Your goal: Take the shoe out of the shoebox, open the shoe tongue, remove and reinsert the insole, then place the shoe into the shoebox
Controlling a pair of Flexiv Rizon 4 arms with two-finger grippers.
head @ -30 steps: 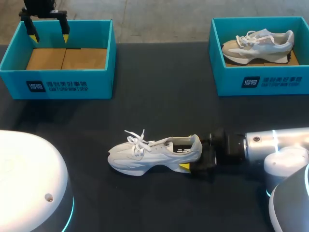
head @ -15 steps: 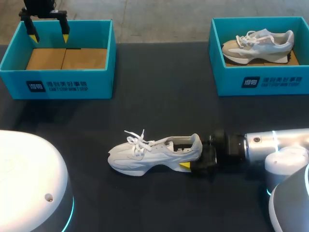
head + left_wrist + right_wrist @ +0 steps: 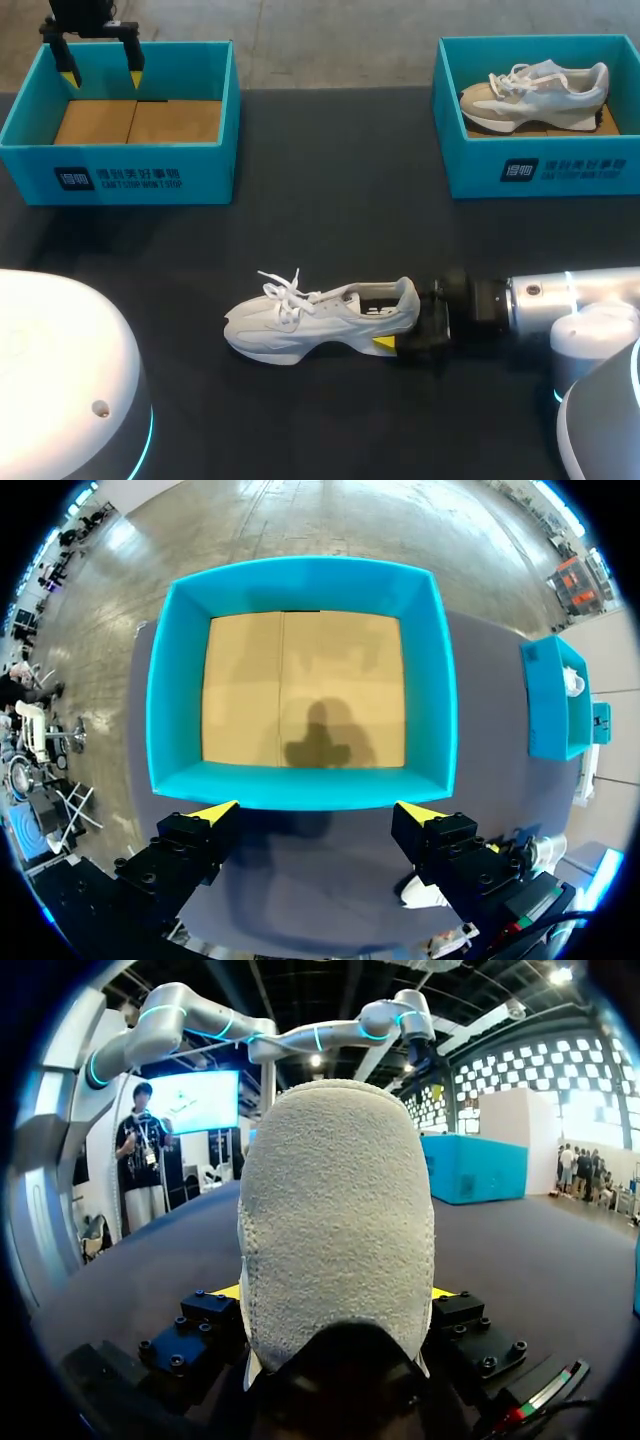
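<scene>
The white shoe (image 3: 320, 318) is out of its box and stands on its sole near the middle of the worktop (image 3: 330, 200), toe towards my left, so the take-out step looks done and opening the tongue is the step in hand. The laces (image 3: 283, 290) lie bunched over the tongue, which does not yet look pulled open. The right arm (image 3: 560, 300) comes in low and nearly level from the right, and the right jaws hold the heel (image 3: 335, 1210) from both sides, a yellow tip showing at each flank in the wrist view. The left arm (image 3: 80, 15) hangs far off over the empty shoebox (image 3: 120, 175) at the far left, the left jaws wide apart with nothing between their fingertips (image 3: 215, 810), poised above the box's near wall. The next move probably calls for that arm to cross to the shoe and lift the tongue while the right steadies the heel. A second shoebox (image 3: 540, 170) at the far right holds a beige shoe (image 3: 535, 95).
</scene>
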